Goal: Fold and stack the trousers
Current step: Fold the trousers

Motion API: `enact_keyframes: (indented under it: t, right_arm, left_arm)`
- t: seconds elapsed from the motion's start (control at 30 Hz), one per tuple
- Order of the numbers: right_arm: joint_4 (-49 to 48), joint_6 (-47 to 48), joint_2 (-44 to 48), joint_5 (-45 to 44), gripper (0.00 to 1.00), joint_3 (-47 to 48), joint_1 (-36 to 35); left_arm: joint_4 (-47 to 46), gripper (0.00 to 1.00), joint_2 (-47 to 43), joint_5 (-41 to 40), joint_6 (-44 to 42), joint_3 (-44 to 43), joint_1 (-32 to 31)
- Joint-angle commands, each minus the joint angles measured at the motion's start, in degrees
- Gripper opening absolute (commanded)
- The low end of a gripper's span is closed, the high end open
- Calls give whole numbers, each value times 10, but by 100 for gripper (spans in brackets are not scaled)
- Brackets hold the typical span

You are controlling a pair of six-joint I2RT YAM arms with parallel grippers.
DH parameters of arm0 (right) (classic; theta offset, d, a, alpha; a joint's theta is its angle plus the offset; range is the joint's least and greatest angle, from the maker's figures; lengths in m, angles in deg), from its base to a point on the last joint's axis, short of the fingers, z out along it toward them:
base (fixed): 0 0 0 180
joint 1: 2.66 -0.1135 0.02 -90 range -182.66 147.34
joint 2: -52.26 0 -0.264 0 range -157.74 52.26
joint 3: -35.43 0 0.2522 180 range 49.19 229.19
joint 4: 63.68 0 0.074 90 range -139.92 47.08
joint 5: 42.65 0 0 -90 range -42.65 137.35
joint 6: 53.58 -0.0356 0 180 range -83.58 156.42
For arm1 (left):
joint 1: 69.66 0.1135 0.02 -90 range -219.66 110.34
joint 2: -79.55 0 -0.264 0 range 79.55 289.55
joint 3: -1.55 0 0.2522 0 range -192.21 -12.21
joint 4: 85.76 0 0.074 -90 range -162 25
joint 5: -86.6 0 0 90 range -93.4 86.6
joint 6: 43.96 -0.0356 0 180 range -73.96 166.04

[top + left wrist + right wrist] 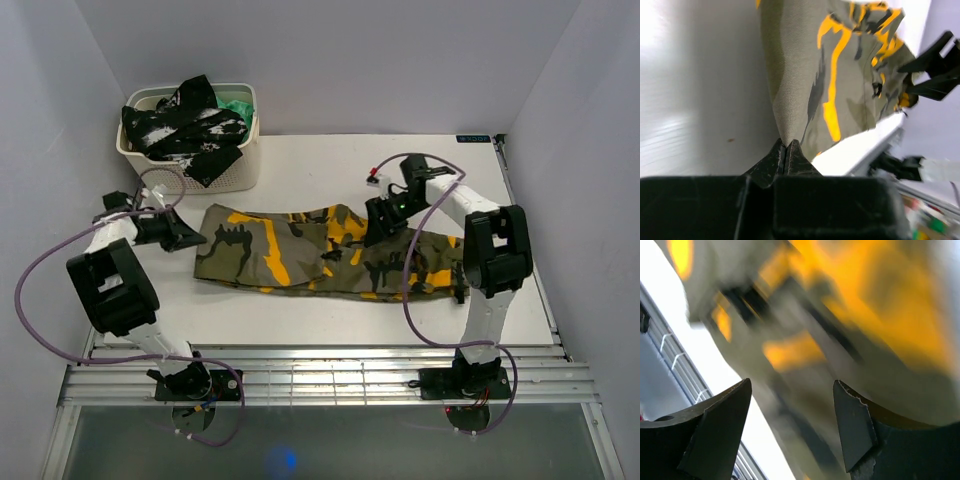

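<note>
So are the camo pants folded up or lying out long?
Lying out long: the trousers stretch flat across the table, left fingers pinching one end.

trousers point(790, 75): woven cloth, matt, fine twill grain
table point(300, 170): smooth white top, faint sheen
basket point(245, 162): white plastic, matt
left hand point(785, 150): black plastic, matt, scuffed
rails point(330, 372): bare metal, along the table's near edge

White table point(330, 170), seen from the top. At 11 o'clock sits a cream slotted basket point(247, 160), close to the back wall. Black-and-white mottled garment point(185, 130) heaped inside — spilling over the front rim. Green cloth point(240, 106) tucked at the basket's 2 o'clock corner.
</note>
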Motion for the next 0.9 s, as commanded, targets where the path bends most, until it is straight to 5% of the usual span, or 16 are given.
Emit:
enact_keyframes:
  t: [0.0, 0.13, 0.37, 0.43, 0.6, 0.77, 0.87]
  right_arm:
    - [64, 39, 60, -4, 71, 8, 74]
    - [99, 66, 85, -16, 69, -14, 138]
    - [83, 35, 110, -40, 75, -76, 239]
    - [72, 29, 113, -37, 85, -109, 247]
    - [14, -3, 101, 34, 88, -173, 249]
    - [-55, -39, 50, 49, 88, -193, 244]
    - [-72, -51, 28, 68, 80, -200, 236]
  left_arm:
    - [106, 0, -91, -18, -92, -74, 26]
    - [147, 0, -158, -7, -88, -121, 12]
    - [164, 0, -169, 1, -7, -173, -119]
    - [136, 0, -165, -9, 61, -182, -146]
    - [62, 0, -156, -83, 183, -200, -234]
    - [5, 0, -133, -121, 246, -205, -321]
    - [-16, 0, -113, -145, 269, -212, -364]
